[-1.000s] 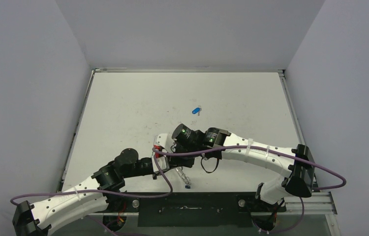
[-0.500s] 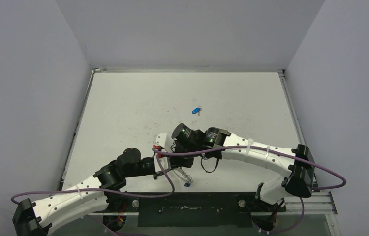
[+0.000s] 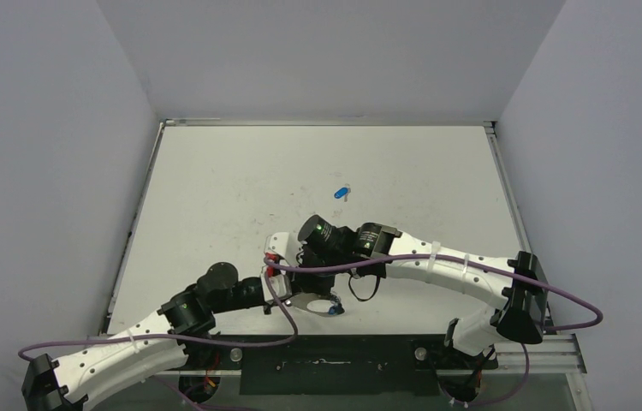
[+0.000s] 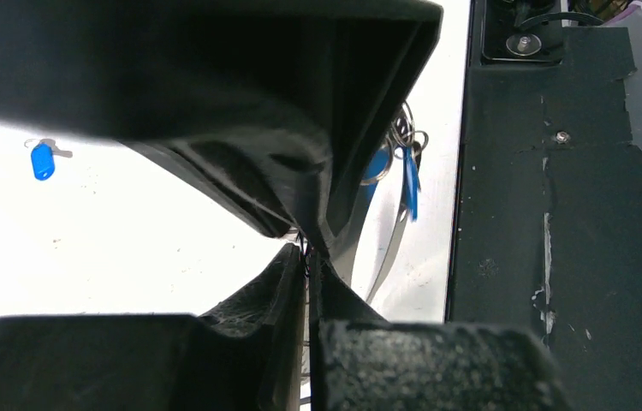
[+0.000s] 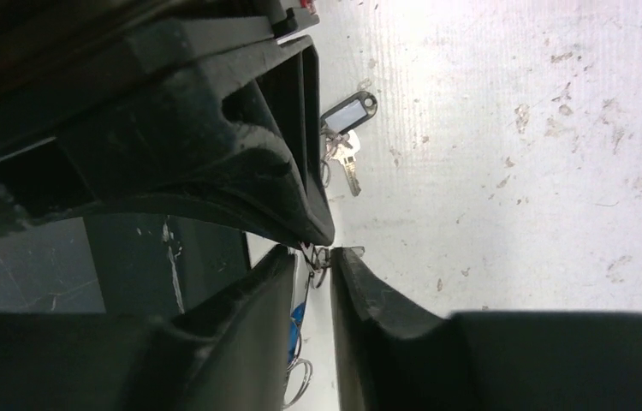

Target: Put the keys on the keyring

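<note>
The keyring (image 3: 316,306) is a thin silver oval hoop held just above the table's near edge, and its band shows in the left wrist view (image 4: 393,242). My left gripper (image 3: 282,289) is shut on its thin wire (image 4: 306,257). My right gripper (image 3: 307,264) meets it tip to tip, with its jaws nearly closed on a small silver loop (image 5: 318,259). Blue-capped keys (image 4: 377,164) hang on the hoop. A black-capped key (image 5: 347,111) hangs there too. One loose blue key (image 3: 341,192) lies farther back, and it also shows in the left wrist view (image 4: 41,160).
The black mounting plate (image 3: 335,364) and the table's front edge (image 4: 459,171) lie right beside the hanging keyring. White walls enclose the table on three sides. A purple cable (image 3: 283,312) loops past the left wrist.
The keyring has swung from hanging slantwise toward the front edge to lying flatter, out to the right. My left arm shifted slightly. The right arm stayed put.
</note>
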`<state>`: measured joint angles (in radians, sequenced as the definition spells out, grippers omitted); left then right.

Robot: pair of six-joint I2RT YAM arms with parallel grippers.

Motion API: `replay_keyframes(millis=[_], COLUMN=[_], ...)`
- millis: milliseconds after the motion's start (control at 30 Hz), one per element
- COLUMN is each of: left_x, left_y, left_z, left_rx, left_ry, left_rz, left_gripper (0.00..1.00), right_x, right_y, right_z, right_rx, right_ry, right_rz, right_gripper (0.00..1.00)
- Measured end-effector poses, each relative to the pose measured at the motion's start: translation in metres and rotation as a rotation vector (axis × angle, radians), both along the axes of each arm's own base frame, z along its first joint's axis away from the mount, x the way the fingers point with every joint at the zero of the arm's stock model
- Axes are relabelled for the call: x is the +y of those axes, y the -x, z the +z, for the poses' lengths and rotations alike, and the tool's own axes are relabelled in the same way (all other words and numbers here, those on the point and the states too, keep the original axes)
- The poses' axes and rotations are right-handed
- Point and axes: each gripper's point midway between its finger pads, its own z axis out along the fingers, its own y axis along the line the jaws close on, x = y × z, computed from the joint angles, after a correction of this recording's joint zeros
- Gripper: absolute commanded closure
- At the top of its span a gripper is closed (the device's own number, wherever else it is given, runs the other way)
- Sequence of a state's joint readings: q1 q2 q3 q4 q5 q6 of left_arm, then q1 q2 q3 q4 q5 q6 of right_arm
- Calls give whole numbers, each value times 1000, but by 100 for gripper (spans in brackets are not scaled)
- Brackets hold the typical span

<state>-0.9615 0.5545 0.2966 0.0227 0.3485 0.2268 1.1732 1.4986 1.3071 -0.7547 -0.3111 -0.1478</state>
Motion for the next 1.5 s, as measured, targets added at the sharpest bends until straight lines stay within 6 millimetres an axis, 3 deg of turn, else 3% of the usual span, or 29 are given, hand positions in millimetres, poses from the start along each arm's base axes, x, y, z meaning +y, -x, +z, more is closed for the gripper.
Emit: replay_keyframes(millis=[67, 167, 467, 567, 933, 1267, 1500], left_x=[2, 3, 4, 4, 2, 4, 3], left_y=[0, 1, 6, 8, 12, 12, 12], left_z=[0, 0, 0, 2, 8, 2, 3], left_rx=[-2, -10, -23, -31, -58, -54, -58], left_ry=[8, 20, 35, 43, 72, 69, 75], left_rz=[6, 10, -14, -32, -56, -54, -54], left_gripper=[100, 100, 100, 100, 100, 100, 100], right_x=[2, 5, -17, -23, -26, -8, 0], right_y=[-1, -5, -29, -26, -1, 8, 12], right_z=[2, 7, 41, 46, 5, 15, 2], right_rx=[-3, -17, -20, -48, -2, 1, 26], right_ry=[-11, -48, -294, -339, -354, -434, -408], right_rz=[-2, -11, -47, 3, 152, 172, 181], right_gripper=[56, 49, 51, 54, 56, 63, 62])
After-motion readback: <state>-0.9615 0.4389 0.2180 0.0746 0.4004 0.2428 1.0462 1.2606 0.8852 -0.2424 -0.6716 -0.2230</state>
